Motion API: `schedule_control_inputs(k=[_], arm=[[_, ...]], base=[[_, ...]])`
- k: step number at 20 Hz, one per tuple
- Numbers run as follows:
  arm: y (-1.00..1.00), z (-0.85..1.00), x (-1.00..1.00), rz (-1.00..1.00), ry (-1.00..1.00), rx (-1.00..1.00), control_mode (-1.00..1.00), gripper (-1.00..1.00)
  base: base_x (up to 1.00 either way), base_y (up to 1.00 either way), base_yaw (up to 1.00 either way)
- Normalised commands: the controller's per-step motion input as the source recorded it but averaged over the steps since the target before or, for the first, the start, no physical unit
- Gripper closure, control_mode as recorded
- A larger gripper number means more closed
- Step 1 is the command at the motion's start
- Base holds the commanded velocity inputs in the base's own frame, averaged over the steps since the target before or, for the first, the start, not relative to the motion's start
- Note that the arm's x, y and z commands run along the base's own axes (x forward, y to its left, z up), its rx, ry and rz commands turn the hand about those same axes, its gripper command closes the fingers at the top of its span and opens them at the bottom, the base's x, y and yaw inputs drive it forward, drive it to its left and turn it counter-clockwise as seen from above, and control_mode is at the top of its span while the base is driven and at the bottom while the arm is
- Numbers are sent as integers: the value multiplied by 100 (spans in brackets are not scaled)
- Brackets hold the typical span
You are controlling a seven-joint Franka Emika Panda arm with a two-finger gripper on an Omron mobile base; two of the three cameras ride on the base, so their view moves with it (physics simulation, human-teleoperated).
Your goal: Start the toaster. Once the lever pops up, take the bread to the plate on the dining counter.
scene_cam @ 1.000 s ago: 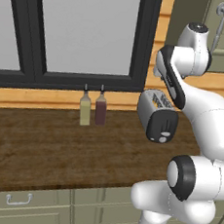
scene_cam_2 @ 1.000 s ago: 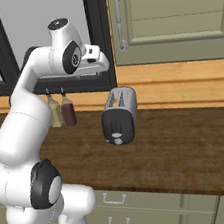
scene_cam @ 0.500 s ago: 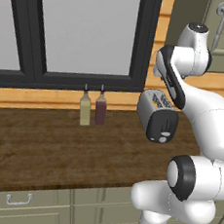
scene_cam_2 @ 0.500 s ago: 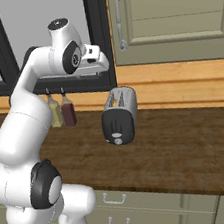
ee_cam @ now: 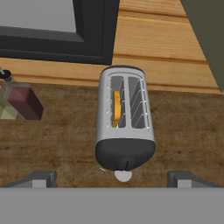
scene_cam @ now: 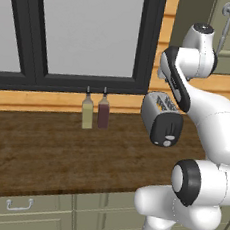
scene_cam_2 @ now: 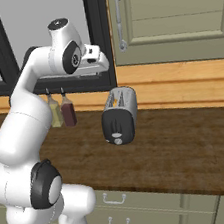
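The toaster [ee_cam: 125, 124] stands on the dark wood surface [scene_cam: 42, 154], close to the back wall under the right corner of the black-framed window [scene_cam: 85, 38], with its black end panel turned toward the robot. From the hand view, looking down on it, its two slots run away from the camera, and an orange-tan edge of the bread [ee_cam: 116, 108] sits down inside the left slot; the right slot shows just its wire guides. The lever [ee_cam: 126, 164] is a pale rounded tab low on the near black end. In the right base view the same end panel [scene_cam_2: 117, 127] faces forward with small grey buttons low on it. The fingers [ee_cam: 112, 178] are spread wide apart and hold nothing; their two grey tips flank the toaster's near end at the bottom of the hand view, well clear of it. In the right base view the hand [scene_cam_2: 93, 61] hangs above the toaster and toward the window, with open air between them. Two bottles stand side by side against the back wall to the toaster's left, one pale yellow-green [scene_cam: 87, 111] and one dark red [scene_cam: 103, 111]. A cupboard door with a metal handle [scene_cam_2: 119, 19] hangs above the surface to the right of the window.
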Motion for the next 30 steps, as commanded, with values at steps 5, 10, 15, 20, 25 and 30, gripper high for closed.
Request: schedule_control_inputs(k=[5,10,15,20,25,30], arm=[[0,0,0,0,0,0,-100,-100],[0,0,0,0,0,0,-100,-100],[0,0,0,0,0,0,-100,-100],[0,0,0,0,0,0,-100,-100],[0,0,0,0,0,0,-100,-100],[0,0,0,0,0,0,-100,-100]], base=[[0,0,0],[0,0,0],[0,0,0],[0,0,0],[0,0,0],[0,0,0]])
